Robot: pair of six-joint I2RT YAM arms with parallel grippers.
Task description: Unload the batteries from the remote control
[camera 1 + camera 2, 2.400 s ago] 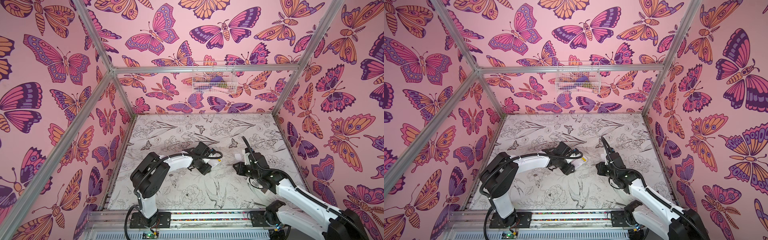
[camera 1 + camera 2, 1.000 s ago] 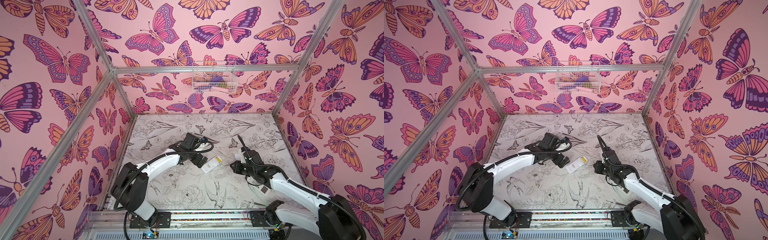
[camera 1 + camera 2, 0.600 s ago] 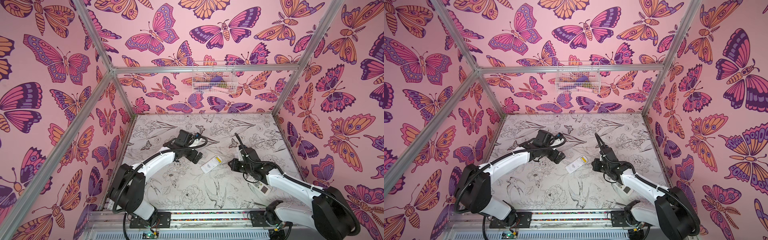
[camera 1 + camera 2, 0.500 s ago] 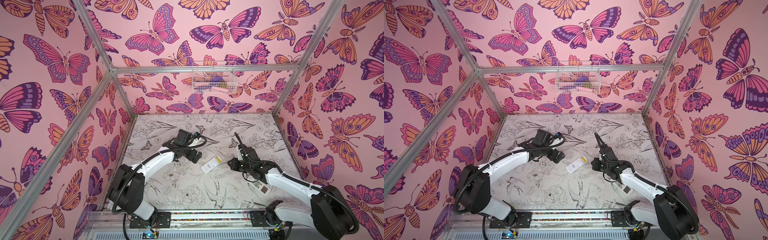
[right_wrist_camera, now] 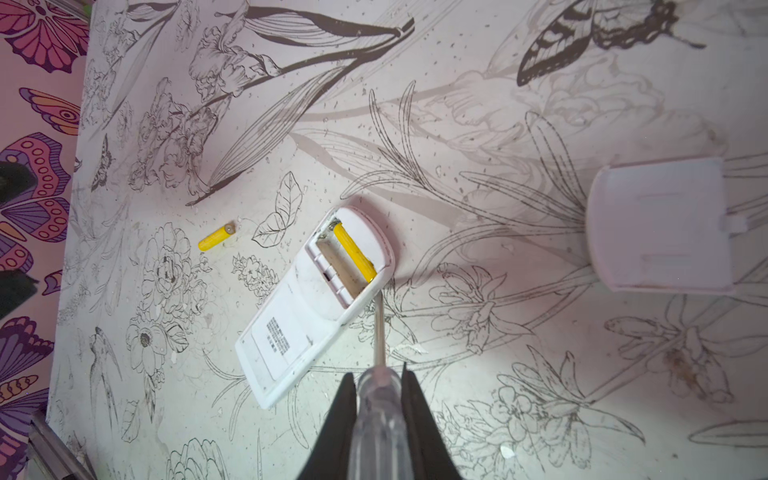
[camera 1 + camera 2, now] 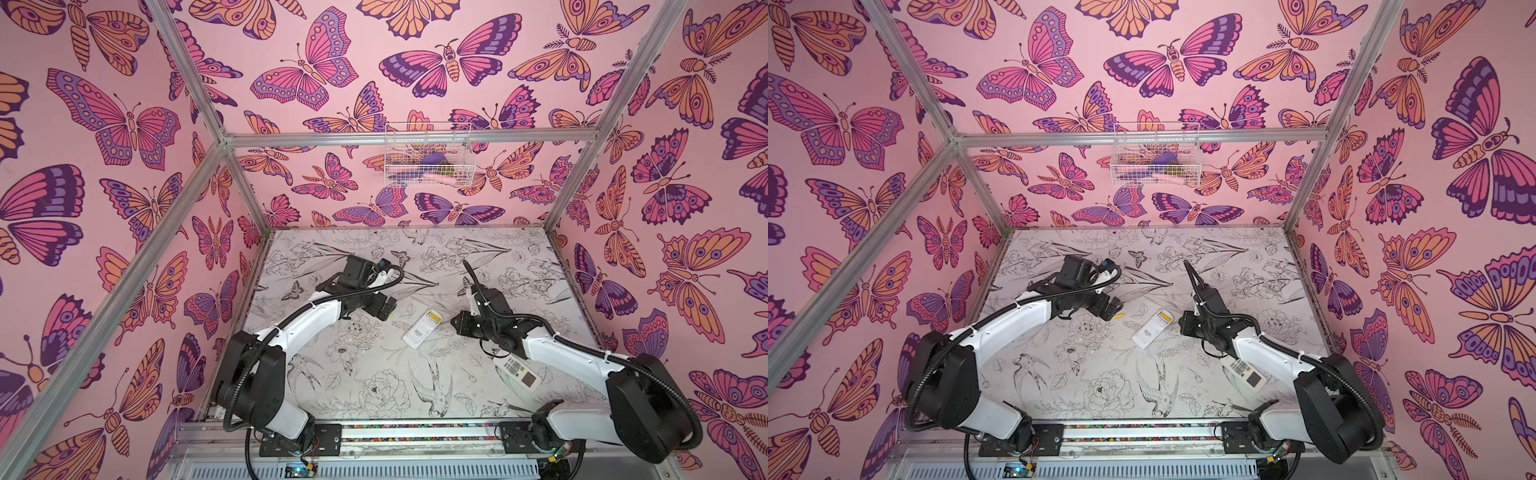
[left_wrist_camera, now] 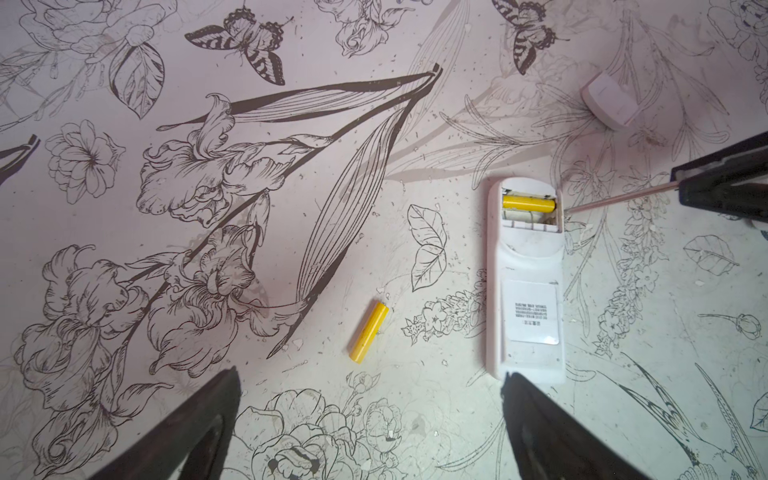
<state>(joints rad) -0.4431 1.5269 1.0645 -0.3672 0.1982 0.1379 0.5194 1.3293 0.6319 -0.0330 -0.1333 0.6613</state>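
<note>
The white remote control (image 6: 422, 329) (image 6: 1151, 329) lies face down mid-table, its battery bay uncovered. One yellow battery (image 7: 528, 203) (image 5: 354, 257) sits in the bay; the slot beside it is bare. A second yellow battery (image 7: 369, 326) (image 5: 216, 239) lies loose on the table to the remote's left. My left gripper (image 7: 370, 376) (image 6: 384, 305) hovers open above that loose battery, holding nothing. My right gripper (image 5: 379, 374) (image 6: 457, 326) is shut on a clear-handled screwdriver (image 5: 376, 419), whose thin shaft tip rests at the bay's edge by the battery's end.
A white battery cover (image 5: 660, 226) (image 7: 611, 99) lies on the table beyond the remote. Under the right arm lies another white remote (image 6: 517, 372) (image 6: 1246, 374), buttons up. A wire basket (image 6: 428, 156) hangs on the back wall.
The left gripper has drawn away from the remote to the left. The right gripper has moved in with the screwdriver, up to the remote's bay.
</note>
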